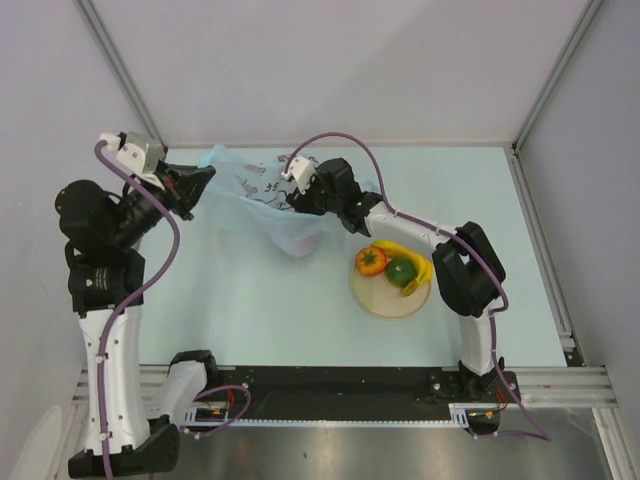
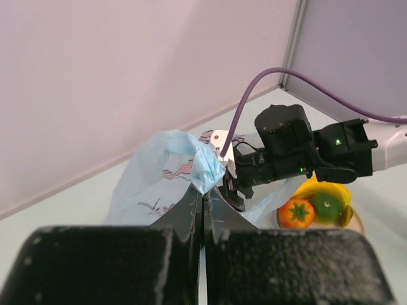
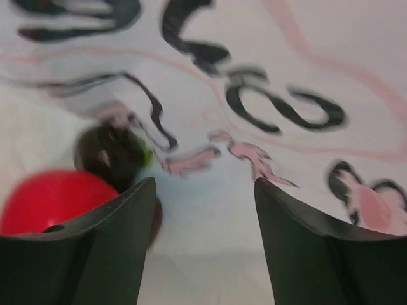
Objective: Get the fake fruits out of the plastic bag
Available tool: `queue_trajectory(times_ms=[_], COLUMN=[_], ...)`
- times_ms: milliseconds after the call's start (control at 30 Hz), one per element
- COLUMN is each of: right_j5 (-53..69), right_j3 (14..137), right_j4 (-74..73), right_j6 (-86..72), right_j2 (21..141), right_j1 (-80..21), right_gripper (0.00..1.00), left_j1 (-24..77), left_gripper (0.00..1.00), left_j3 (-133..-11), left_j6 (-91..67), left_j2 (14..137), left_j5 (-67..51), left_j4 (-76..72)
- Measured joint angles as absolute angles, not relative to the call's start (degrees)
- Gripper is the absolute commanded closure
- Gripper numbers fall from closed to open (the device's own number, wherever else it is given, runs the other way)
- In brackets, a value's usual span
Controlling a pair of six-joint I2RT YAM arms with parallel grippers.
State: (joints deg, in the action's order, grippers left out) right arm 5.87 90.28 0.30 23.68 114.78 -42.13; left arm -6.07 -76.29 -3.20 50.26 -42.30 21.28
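The light blue plastic bag (image 1: 245, 200) lies at the back of the table, its rim lifted. My left gripper (image 2: 203, 190) is shut on a bunched fold of that rim (image 2: 207, 170). My right gripper (image 3: 205, 181) is open inside the bag's mouth (image 1: 288, 203), with nothing between its fingers. Ahead of its left finger, inside the bag, lie a red apple (image 3: 51, 200) and a dark maroon fruit (image 3: 111, 152). A yellow banana (image 1: 408, 257), an orange-red fruit (image 1: 371, 261) and a green fruit (image 1: 402, 271) rest on the tan plate (image 1: 385, 303).
The plate sits right of the bag, under the right arm's forearm (image 1: 400, 222). A purple cable (image 2: 254, 89) loops above the right wrist. Frame posts (image 1: 555, 75) and grey walls close in the back and sides.
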Motion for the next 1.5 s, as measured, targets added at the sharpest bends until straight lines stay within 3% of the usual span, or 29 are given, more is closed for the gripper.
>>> queue_trajectory(times_ms=[100, 433, 833, 1100, 1300, 1500], right_j5=[7.2, 14.8, 17.3, 25.2, 27.6, 22.7], right_j3=[87.9, 69.1, 69.7, 69.2, 66.8, 66.7], right_j4=[-2.7, -12.0, -7.8, -7.6, -7.2, -2.3], right_j6=[23.8, 23.9, 21.4, 19.6, 17.4, 15.0], right_j2=[112.2, 106.0, 101.3, 101.3, 101.3, 101.3], right_j1=[-42.6, -49.7, -49.0, -51.9, -54.3, -53.2], right_gripper=[0.23, 0.21, 0.18, 0.17, 0.16, 0.16], left_j1=[-6.1, -6.2, -6.8, -7.3, -7.4, -7.4], left_gripper=[1.00, 1.00, 1.00, 1.00, 1.00, 1.00], left_j3=[-74.7, -52.9, -52.1, -58.2, -48.9, -42.4], left_j6=[-3.0, 5.2, 19.0, 34.1, 43.2, 46.1], left_j2=[49.4, 43.4, 41.7, 52.7, 50.9, 46.2], left_j5=[-43.7, -41.9, -37.0, -34.6, -26.8, -24.0], left_j4=[21.2, 36.2, 47.7, 59.8, 59.1, 58.8])
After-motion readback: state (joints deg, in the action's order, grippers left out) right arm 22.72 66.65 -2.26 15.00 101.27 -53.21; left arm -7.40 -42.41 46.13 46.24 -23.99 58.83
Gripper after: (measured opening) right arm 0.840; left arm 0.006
